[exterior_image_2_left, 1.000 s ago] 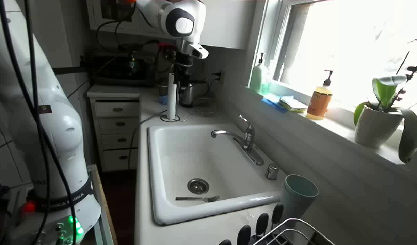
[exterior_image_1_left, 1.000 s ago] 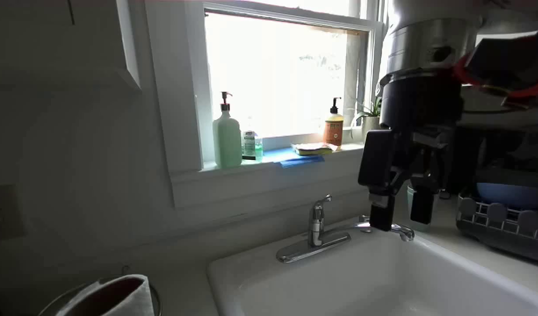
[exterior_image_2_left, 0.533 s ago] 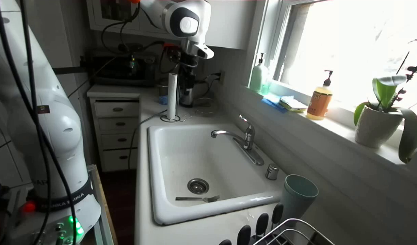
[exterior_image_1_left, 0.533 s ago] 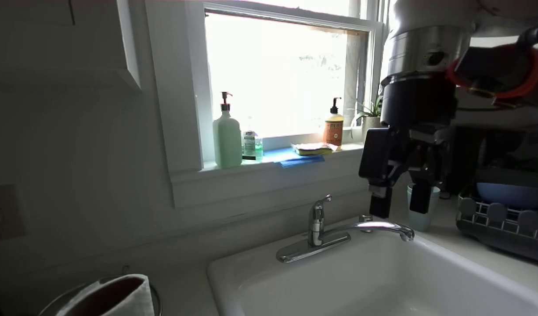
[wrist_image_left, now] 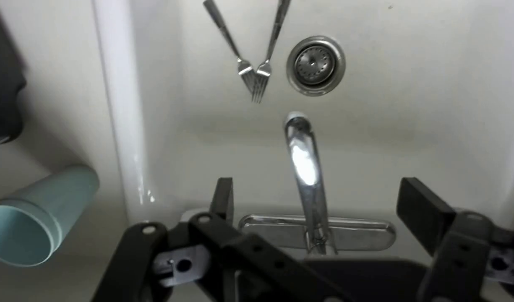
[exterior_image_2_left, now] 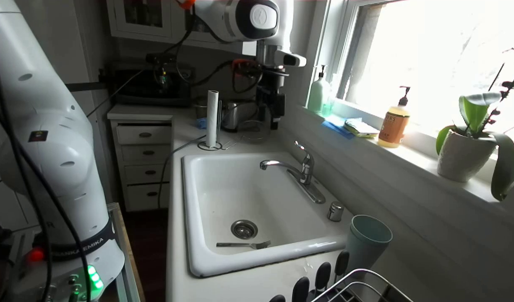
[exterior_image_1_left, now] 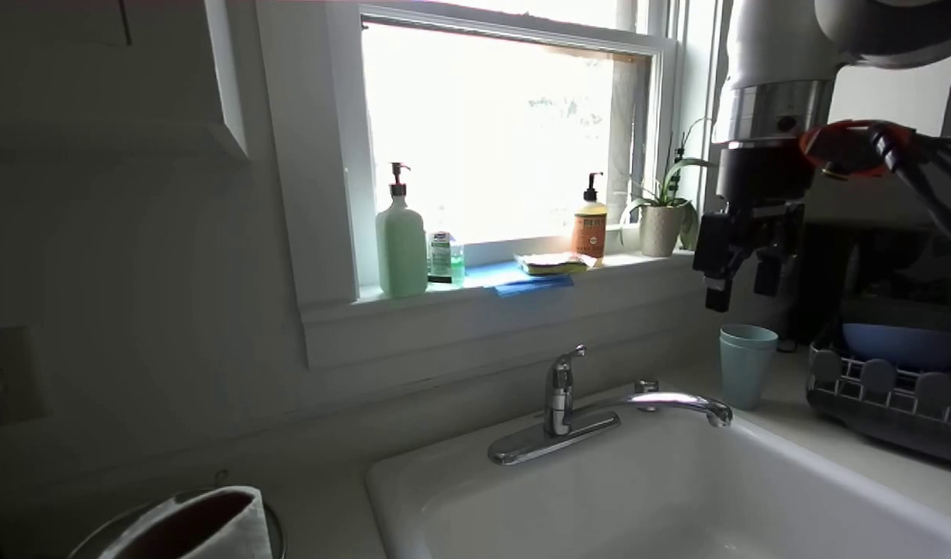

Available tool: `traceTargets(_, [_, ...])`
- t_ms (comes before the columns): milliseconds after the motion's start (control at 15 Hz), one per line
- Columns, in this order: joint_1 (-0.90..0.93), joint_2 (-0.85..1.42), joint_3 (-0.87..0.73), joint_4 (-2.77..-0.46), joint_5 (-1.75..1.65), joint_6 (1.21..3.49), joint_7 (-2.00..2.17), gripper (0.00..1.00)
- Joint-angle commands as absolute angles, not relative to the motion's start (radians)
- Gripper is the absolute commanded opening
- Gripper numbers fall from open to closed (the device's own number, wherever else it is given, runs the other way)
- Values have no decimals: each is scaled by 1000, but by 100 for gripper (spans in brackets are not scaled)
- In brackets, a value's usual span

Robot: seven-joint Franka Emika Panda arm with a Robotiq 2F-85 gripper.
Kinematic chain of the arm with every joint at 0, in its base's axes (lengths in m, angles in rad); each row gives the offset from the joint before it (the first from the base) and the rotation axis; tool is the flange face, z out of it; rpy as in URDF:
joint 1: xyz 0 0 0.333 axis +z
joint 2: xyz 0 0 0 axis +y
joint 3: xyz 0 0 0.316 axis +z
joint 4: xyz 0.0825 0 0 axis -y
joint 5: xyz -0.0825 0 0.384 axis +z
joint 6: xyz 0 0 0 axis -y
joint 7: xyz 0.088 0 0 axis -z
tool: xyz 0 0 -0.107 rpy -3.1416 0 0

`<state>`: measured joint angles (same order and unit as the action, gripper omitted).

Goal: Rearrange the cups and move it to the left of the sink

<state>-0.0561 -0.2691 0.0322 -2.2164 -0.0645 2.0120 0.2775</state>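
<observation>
The tool (wrist_image_left: 319, 201) has its jaws spread pretty wide, chrome faucet (wrist_image_left: 308, 172) showing in the gap. Two forks (wrist_image_left: 275, 40) lying in the sink (wrist_image_left: 408, 105), tines overlapping, near the drain strainer (wrist_image_left: 313, 65). Over on the left, stacked teal tumblers (wrist_image_left: 68, 193) sit on the worktop (wrist_image_left: 61, 46), mouth toward the camera. Dark thing (wrist_image_left: 1, 79) at the left edge is cut off, can't tell what.

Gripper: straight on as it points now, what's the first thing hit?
Probably the faucet spout: in the wrist view it lines up between the jaws of the open gripper, with the sink beyond. Depth is unclear, though.
</observation>
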Motion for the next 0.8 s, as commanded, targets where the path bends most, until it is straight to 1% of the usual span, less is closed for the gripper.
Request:
traceTargets(0, [-91, -275, -35, -2222, -105, 2051, 147, 100])
traceTargets(67, [-103, -262, -60, -2210, -58, 2053, 159, 100])
traceTargets(133, [-87, -268, -30, -2217, -84, 2038, 189, 100])
traceTargets(600, [-86, -266, -31, -2218, -84, 2038, 184, 100])
traceTargets(733, [-111, -204, -52, -2150, -124, 1964, 159, 100])
